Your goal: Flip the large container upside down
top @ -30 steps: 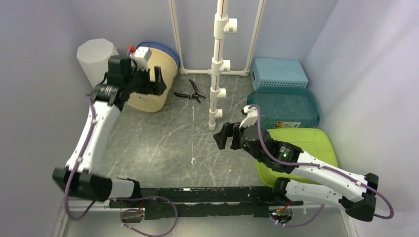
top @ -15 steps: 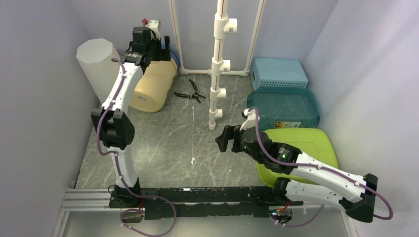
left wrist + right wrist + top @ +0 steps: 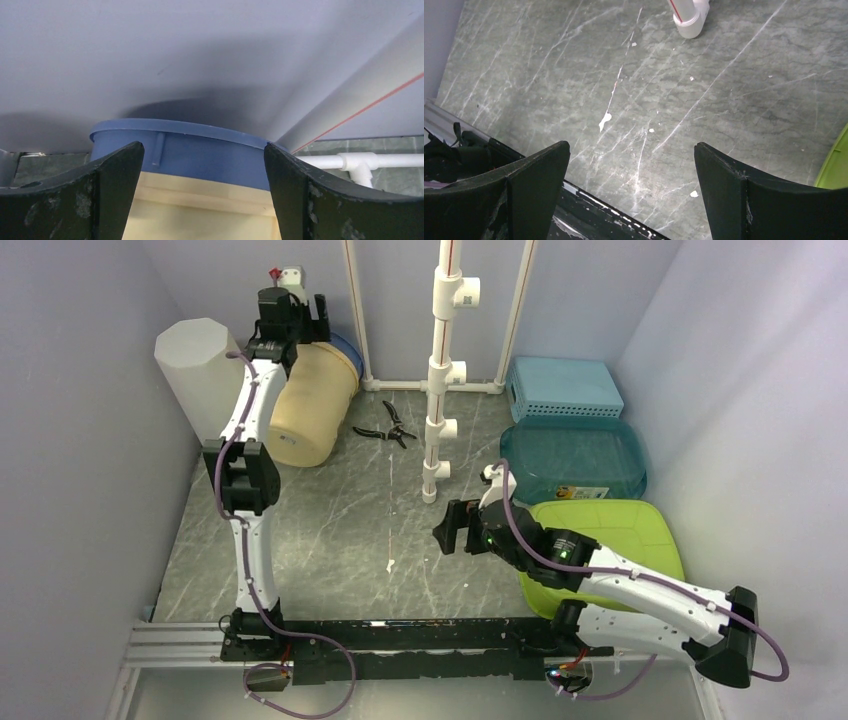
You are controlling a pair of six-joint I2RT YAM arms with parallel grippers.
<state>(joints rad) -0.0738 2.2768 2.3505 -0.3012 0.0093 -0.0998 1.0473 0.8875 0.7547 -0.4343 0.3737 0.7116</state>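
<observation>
The large container (image 3: 315, 410) is a cream bucket with a blue rim (image 3: 346, 346). It lies tilted at the back left of the table, rim toward the back wall. My left gripper (image 3: 300, 315) is open and empty, held over the rim end close to the wall. In the left wrist view the blue rim (image 3: 200, 155) and cream wall (image 3: 200, 215) lie between and beyond my fingers, with the gripper (image 3: 202, 146) not touching them. My right gripper (image 3: 447, 527) is open and empty above the bare table middle (image 3: 631, 145).
A white octagonal column (image 3: 195, 365) stands left of the container. Black pliers (image 3: 388, 428) lie right of it. A white pipe stand (image 3: 440, 370) rises at centre back. A light blue basket (image 3: 563, 387), teal tray (image 3: 575, 460) and green tray (image 3: 610, 530) fill the right side.
My left arm has swung back, from the container's near side to above its blue rim by the wall. My right gripper has shifted slightly nearer.
</observation>
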